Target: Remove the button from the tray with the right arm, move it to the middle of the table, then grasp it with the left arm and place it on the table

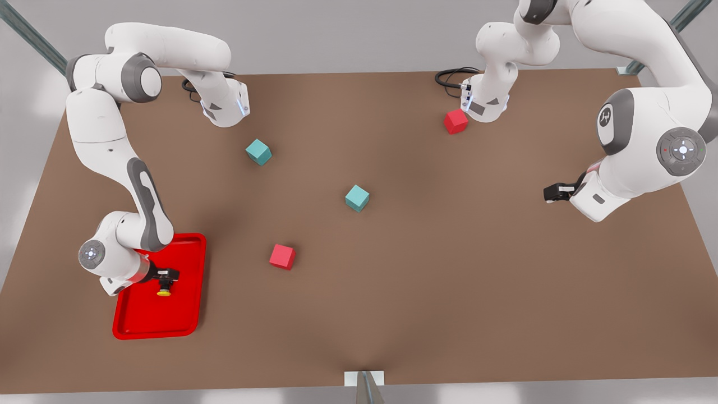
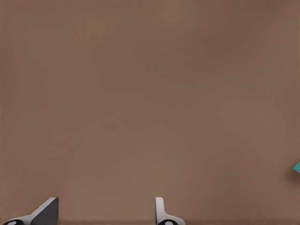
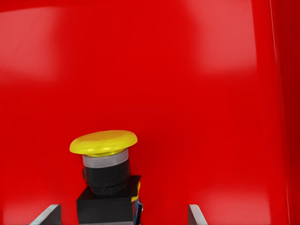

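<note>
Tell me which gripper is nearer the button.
Right. The right gripper sits over the red tray, jaws open on either side of the button. The left gripper waits across the table, open.

A simulated robotics test cell rather than a lived-in room. Two white jointed arms, one on the front view's left (image 1: pixel 112 151) and one on the front view's right (image 1: pixel 645 129), are mounted at the far edge of a plain matte brown desk (image 1: pixel 449 292). Grey metal frame struts (image 1: pixel 33 39) run diagonally at the corners, and a further strut (image 1: pixel 364 387) meets the near edge. The surroundings are featureless pale grey. Props are uniform test objects: red cubes (image 1: pixel 282 256), teal cubes (image 1: pixel 357 198) and a red tray (image 1: pixel 185 314).
</note>
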`<state>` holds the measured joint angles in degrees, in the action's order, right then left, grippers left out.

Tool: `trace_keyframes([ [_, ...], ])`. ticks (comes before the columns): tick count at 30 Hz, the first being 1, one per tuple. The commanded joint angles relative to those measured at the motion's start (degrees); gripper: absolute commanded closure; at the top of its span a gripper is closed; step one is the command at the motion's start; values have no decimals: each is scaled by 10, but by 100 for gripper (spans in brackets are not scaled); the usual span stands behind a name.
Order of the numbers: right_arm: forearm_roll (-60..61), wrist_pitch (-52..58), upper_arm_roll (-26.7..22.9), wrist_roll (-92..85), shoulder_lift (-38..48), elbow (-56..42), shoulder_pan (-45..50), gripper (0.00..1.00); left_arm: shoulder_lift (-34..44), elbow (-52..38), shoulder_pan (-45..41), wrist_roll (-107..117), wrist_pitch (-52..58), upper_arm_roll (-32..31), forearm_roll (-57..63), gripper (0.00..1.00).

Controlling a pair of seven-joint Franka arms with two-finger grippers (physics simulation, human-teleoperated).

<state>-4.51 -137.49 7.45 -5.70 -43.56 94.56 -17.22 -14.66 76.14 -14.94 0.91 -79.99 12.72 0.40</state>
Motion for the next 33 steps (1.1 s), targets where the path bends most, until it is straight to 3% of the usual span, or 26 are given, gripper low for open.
trace_keyframes([
  [1, 1, -2, 0, 9, 1, -1, 1, 0, 1, 0, 0, -8, 2, 0, 0, 0],
  [2, 1, -1, 0, 10, 1, -1, 0, 13, 1, 0, 0, -8, 2, 0, 0, 0],
  [3, 1, 1, 0, 9, 1, -2, 0, 48, 1, 0, 0, -8, 2, 0, -1, 0],
  [6, 1, 3, 0, 8, 1, -2, 1, 59, 1, 0, 0, -8, 3, 0, -1, 0],
  [15, 0, 6, 6, -58, 20, -18, 3, 60, 1, 0, 0, -8, 6, 0, -1, 0],
  [20, 2, 120, 74, -49, 80, -38, 2, 60, 1, 0, 0, -8, 6, 0, -1, 0],
  [23, 6, 184, 74, 33, 90, -65, 83, 60, 1, 0, 0, -9, 6, 0, 0, 0],
  [26, 7, 188, 74, 167, 90, -70, 167, 60, 0, 0, 0, -9, 6, 0, 0, 0],
  [33, 36, 187, 73, 298, 55, -150, 304, 59, -2, 4, 0, -9, 10, 0, 0, 0],
])
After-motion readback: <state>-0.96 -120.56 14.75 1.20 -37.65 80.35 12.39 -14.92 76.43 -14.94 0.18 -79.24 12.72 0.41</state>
